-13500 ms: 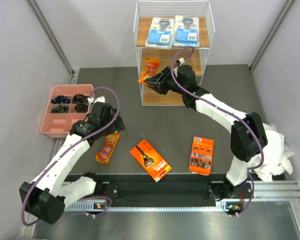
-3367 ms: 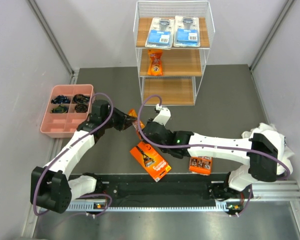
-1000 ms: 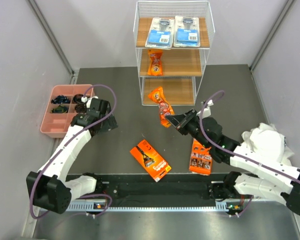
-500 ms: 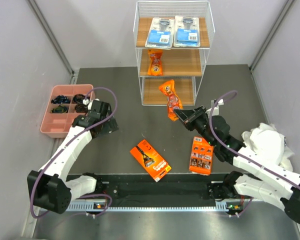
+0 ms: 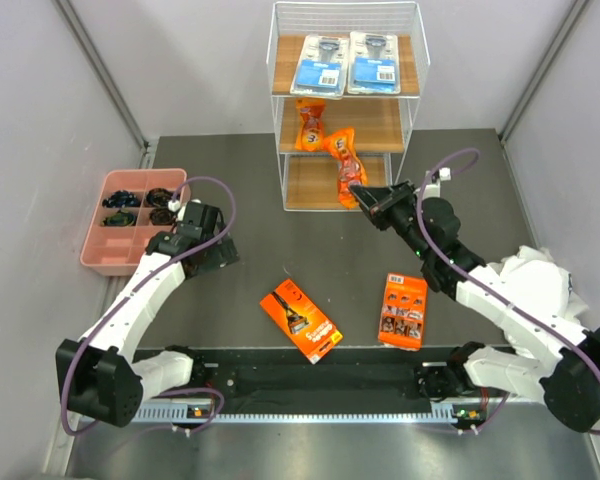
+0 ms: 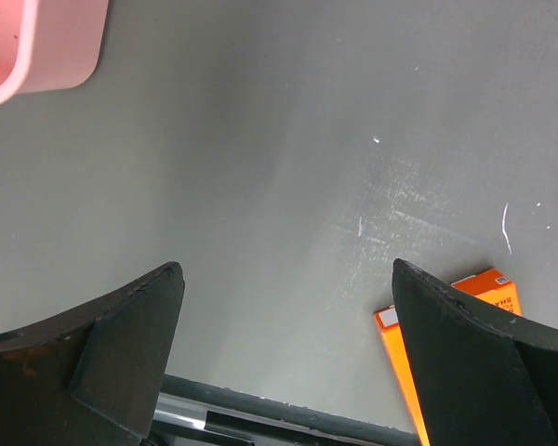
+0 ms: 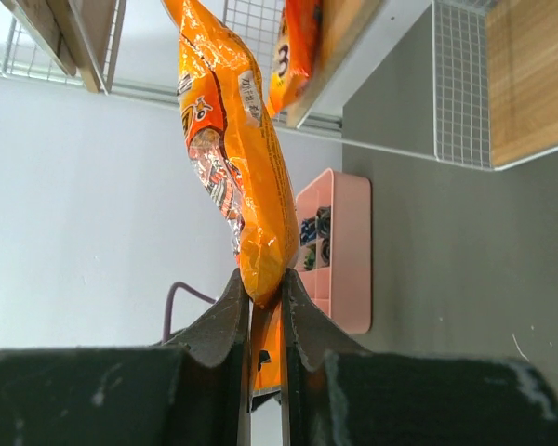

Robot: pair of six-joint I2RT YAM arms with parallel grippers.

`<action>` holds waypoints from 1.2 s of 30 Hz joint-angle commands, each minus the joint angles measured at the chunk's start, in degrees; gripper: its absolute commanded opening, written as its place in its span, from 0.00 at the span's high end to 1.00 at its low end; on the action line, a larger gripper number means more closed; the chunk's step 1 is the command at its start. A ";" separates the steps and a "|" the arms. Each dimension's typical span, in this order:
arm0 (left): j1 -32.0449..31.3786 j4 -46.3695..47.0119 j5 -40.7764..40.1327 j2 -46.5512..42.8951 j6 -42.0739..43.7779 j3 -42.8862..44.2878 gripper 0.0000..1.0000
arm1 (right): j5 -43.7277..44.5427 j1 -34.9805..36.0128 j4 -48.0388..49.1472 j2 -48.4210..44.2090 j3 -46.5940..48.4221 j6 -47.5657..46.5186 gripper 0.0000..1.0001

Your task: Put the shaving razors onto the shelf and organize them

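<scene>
My right gripper (image 5: pixel 363 194) is shut on a small orange pouch (image 5: pixel 344 162) and holds it up in front of the white wire shelf (image 5: pixel 412 90), at the middle board's height; in the right wrist view the pouch (image 7: pixel 228 158) sticks up from my shut gripper (image 7: pixel 265 302). Another orange pouch (image 5: pixel 308 123) lies on the middle board. Two clear-and-blue blister cards (image 5: pixel 321 62) (image 5: pixel 372 61) lie on the top board. A long orange-black box (image 5: pixel 300 319) and an orange card (image 5: pixel 403 310) lie on the table. My left gripper (image 5: pixel 220 252) is open and empty over bare table (image 6: pixel 284 279).
A pink compartment tray (image 5: pixel 92 240) with small dark items stands at the left; its corner shows in the left wrist view (image 6: pixel 37 46). The shelf's bottom board (image 5: pixel 315 185) is bare. A metal rail (image 5: pixel 320 385) runs along the near edge. Grey walls close in both sides.
My right gripper has lifted the orange pouch up and back from the table's middle to the shelf's middle board. My left arm has barely moved.
</scene>
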 commanded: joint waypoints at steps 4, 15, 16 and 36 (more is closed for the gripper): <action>0.02 1.94 0.44 0.05 -0.06 -0.76 0.02 | -3.41 -2.82 2.28 4.11 7.72 -0.47 1.00; 0.02 2.11 0.88 -0.13 0.12 -0.59 0.02 | -1.83 -3.87 1.92 9.21 11.85 -0.12 1.00; 0.02 2.20 0.96 -0.21 0.12 -0.59 0.02 | -1.92 -4.05 1.66 10.00 12.38 -0.20 1.00; 0.02 2.11 1.49 -0.47 0.65 -0.85 0.02 | -3.06 -7.83 -1.07 20.19 22.76 0.23 1.00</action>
